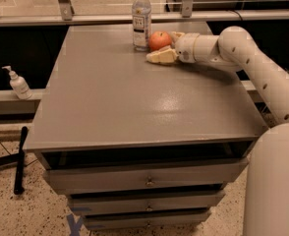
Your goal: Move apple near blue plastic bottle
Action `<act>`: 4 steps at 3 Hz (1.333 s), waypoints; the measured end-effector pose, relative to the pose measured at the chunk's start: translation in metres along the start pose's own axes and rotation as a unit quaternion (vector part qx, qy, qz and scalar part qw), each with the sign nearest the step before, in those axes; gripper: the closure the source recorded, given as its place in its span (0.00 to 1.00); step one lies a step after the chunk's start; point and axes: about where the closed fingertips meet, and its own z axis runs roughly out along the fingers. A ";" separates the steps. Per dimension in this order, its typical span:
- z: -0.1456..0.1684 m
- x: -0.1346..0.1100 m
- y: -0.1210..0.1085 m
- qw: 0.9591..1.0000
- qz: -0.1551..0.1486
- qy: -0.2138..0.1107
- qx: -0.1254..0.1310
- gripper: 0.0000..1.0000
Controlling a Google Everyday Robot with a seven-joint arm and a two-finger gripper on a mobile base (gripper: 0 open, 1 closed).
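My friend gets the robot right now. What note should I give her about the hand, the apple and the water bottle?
Hand: at the back of the table, right up against the apple; it is open and not gripping it.
Apple: sitting just right of the blue plastic bottle, very close.
Bottle: upright at the table's back edge.
Done: the apple is next to the bottle.
Left: probably only pulling the arm away without bumping either one.
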 end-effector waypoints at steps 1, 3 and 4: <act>0.000 0.001 0.003 1.000 0.005 0.003 -0.004 0.00; -0.056 -0.034 -0.005 1.000 -0.009 0.003 0.007 0.00; -0.121 -0.062 -0.003 1.000 -0.020 -0.009 0.021 0.00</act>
